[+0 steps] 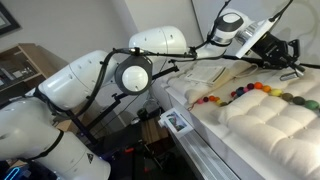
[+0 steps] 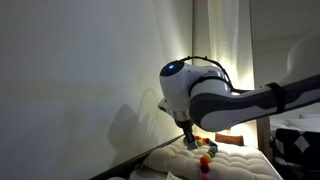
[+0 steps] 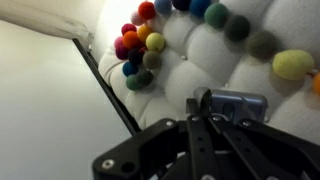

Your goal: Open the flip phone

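Note:
The flip phone (image 3: 240, 105) is a small silver-grey slab held above the white quilted cushion (image 3: 200, 55), just right of centre in the wrist view. My gripper (image 3: 200, 101) is shut, its two black fingers pressed together, and their tips touch the phone's left end. A thin edge of the phone is pinched between them. In the exterior views my gripper (image 1: 290, 63) (image 2: 188, 140) is above the cushion, and the phone shows small at its fingertips in the first.
A string of multicoloured beads (image 3: 150, 45) (image 1: 255, 92) curves across the cushion below the phone. The cushion's edge and a dark rail (image 3: 110, 85) run along the left. A bare wall (image 2: 80, 80) stands close behind. A small flat object (image 1: 177, 122) lies on the ledge below.

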Controlling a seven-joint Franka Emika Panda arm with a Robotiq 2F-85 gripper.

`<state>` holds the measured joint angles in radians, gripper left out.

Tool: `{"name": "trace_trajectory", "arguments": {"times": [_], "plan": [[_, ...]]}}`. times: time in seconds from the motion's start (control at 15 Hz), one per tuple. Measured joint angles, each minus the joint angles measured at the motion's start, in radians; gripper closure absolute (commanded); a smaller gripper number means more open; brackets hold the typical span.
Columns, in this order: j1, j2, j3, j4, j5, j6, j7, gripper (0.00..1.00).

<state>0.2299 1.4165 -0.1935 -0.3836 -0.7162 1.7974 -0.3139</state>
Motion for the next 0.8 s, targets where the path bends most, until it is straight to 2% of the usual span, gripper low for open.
{"name": "trace_trajectory", "arguments": {"times": [0.4,0.6,0.8], "plan": [[0.025,0.005,-0.078,0.000,-0.055,-0.137,0.226,1.00],[0.038,0.010,-0.101,-0.001,-0.070,-0.202,0.290,1.00],[0.046,0.024,-0.121,-0.004,-0.091,-0.217,0.337,1.00]]}}
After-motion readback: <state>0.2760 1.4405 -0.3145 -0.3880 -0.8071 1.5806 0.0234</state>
